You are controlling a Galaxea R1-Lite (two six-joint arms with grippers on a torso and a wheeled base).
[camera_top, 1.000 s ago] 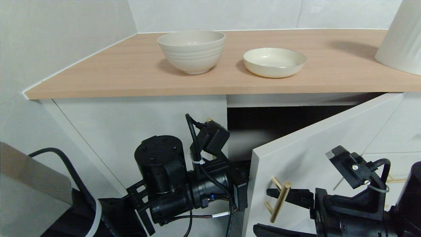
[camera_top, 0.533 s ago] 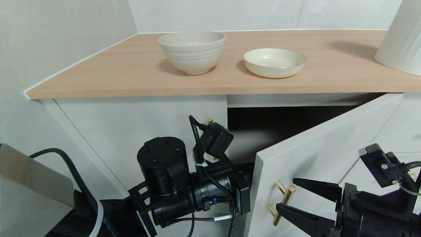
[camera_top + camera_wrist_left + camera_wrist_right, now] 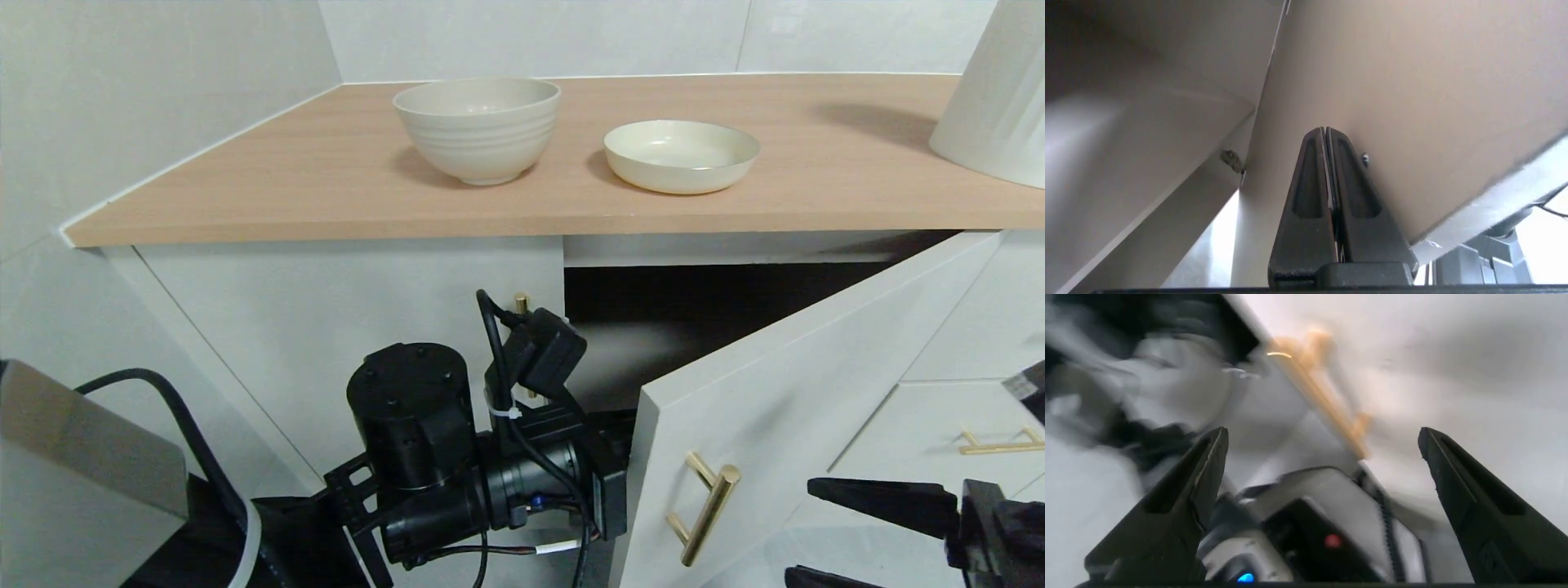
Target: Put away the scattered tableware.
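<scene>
Head view: bowl (image 3: 478, 126) and shallow dish (image 3: 682, 155) sit apart near the counter (image 3: 286, 196) front edge, above the ajar cabinet door (image 3: 800, 359). Right gripper (image 3: 800, 531) spread beside the handle (image 3: 706, 506); left gripper (image 3: 1325, 139) pressed together behind the door

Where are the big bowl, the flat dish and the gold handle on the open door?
big bowl (image 3: 478, 139): head view, its ribbed outer wall.
flat dish (image 3: 680, 153): head view, its inner floor.
gold handle (image 3: 710, 513): head view, middle of its bar.
</scene>
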